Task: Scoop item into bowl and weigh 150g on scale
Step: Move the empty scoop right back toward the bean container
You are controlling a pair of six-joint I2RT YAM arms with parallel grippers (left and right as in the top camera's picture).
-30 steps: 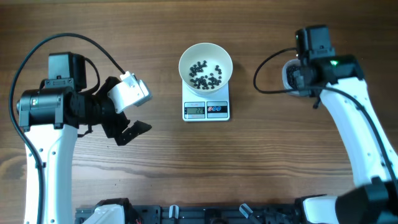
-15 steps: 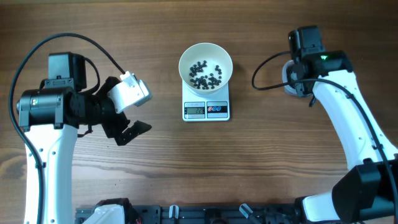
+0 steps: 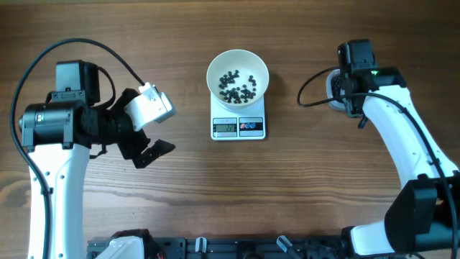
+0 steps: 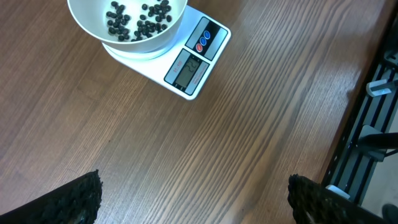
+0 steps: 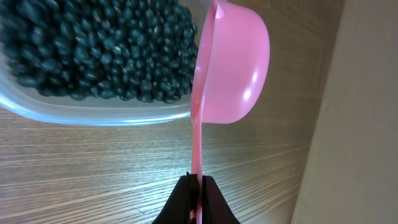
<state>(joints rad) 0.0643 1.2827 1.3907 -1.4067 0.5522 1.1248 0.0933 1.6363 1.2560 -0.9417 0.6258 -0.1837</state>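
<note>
Shifted slightly, right pincer (image 5: 196,186) clamps pink scoop (image 5: 233,68), its cup beside the beads (image 5: 99,50).

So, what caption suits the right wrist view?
The right gripper holds a pink scoop at the edge of a clear tub of black beads.

a brown wood-grain table (image 3: 316,194) under even light, with a black rail (image 3: 215,248) along one edge.

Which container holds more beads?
The clear tub, heaped with beads; the white bowl on the scale holds only a thin scatter.
</note>
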